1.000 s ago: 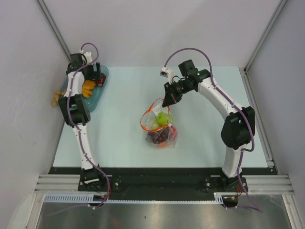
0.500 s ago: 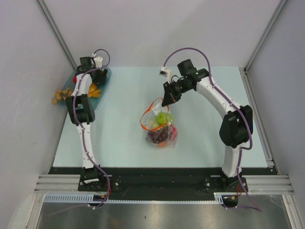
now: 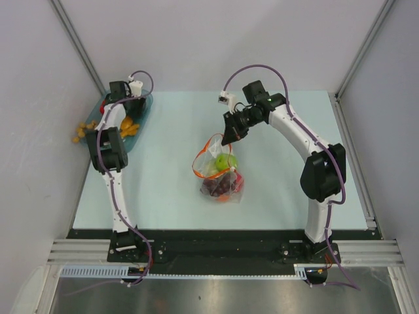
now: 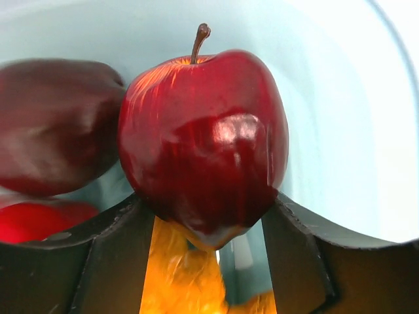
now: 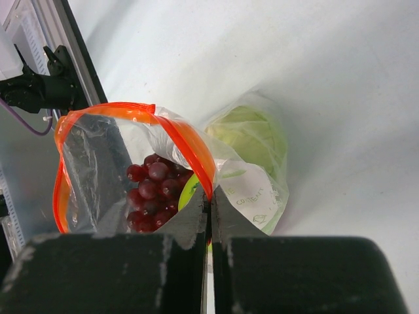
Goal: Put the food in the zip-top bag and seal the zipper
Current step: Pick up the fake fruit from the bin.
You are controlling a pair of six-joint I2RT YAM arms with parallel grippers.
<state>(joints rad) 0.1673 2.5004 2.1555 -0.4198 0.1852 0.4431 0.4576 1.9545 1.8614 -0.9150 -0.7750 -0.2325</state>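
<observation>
Right gripper (image 5: 209,208) is clenched tight, pinching the zipper (image 5: 185,142) at the rim of the zip-top bag (image 5: 91,157) and holding that rim up. The mouth gapes open, the red-orange strip looping round it. Inside the bag I see the dark purple grape bunch (image 5: 154,186) low down. A pale green cabbage (image 5: 252,134) shows through the clear plastic on the side away from the mouth. The white label (image 5: 245,196) is on the bag wall just beside the pinch point.

From the top view the bag (image 3: 219,178) sits mid table (image 3: 281,196), with the right gripper (image 3: 229,136) at its far top edge. The green cabbage (image 3: 224,161) is in the upper half and the grapes (image 3: 216,186) in the lower. Something red and orange shows at the bag's bottom, too small to name.

The teal tray (image 3: 140,127) is well left of the bag, toward the far side. The left gripper (image 3: 134,104) is down in it. In the left wrist view, the left gripper (image 4: 206,203) has a finger pressed against each lower flank of the red apple (image 4: 203,137), so I call it grasping. The apple stands stem up in the tray (image 4: 340,118). A dark maroon fruit (image 4: 55,124) touches its left side and something orange (image 4: 177,281) lies below the fingers.

Small orange pieces (image 3: 82,127) lie further left of the bag, past the tray.
</observation>
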